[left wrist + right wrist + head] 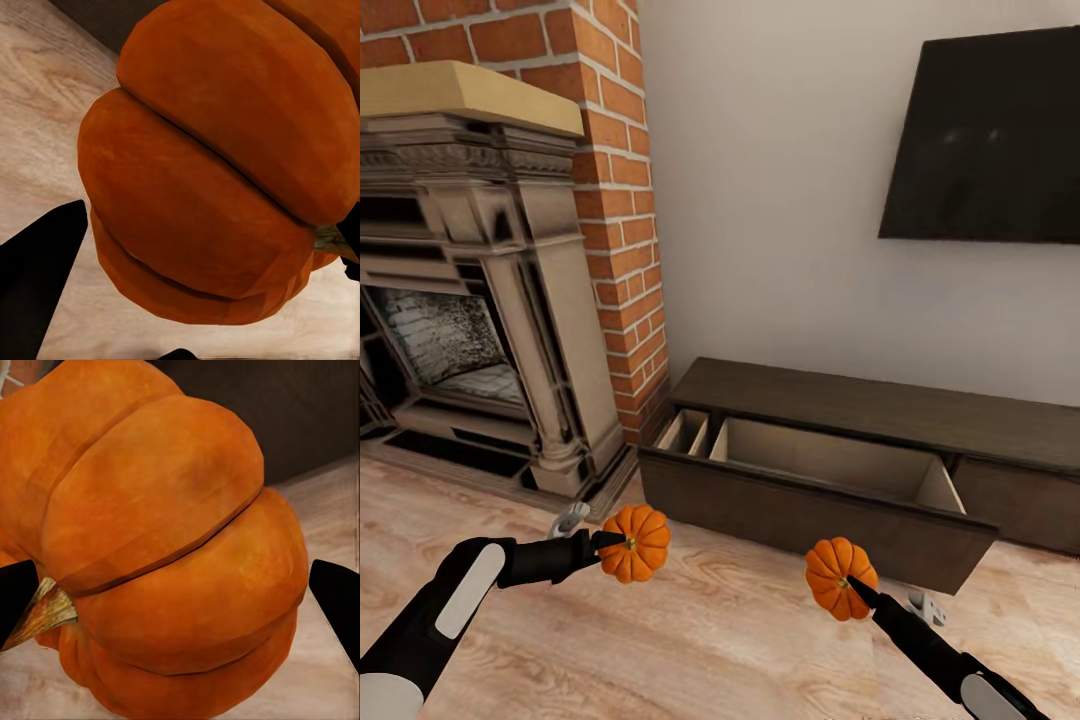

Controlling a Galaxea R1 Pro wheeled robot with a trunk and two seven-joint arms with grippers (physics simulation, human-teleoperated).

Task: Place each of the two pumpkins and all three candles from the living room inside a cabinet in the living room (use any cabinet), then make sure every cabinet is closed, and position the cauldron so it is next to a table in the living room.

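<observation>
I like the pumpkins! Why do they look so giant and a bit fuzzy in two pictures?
Left wrist view: the left pumpkin sits very close to the camera, so it looks huge and soft. Right wrist view: same for the right pumpkin. Head view: both look small and sharp.

A pale wood-plank floor (740,640) spans the room. Standing directly on it against the far wall is a long, low dark brown cabinet (880,410), its drawer (810,490) pulled open toward the floor's middle, showing a pale interior. A stone fireplace (480,300) stands at the floor's far left edge.
</observation>
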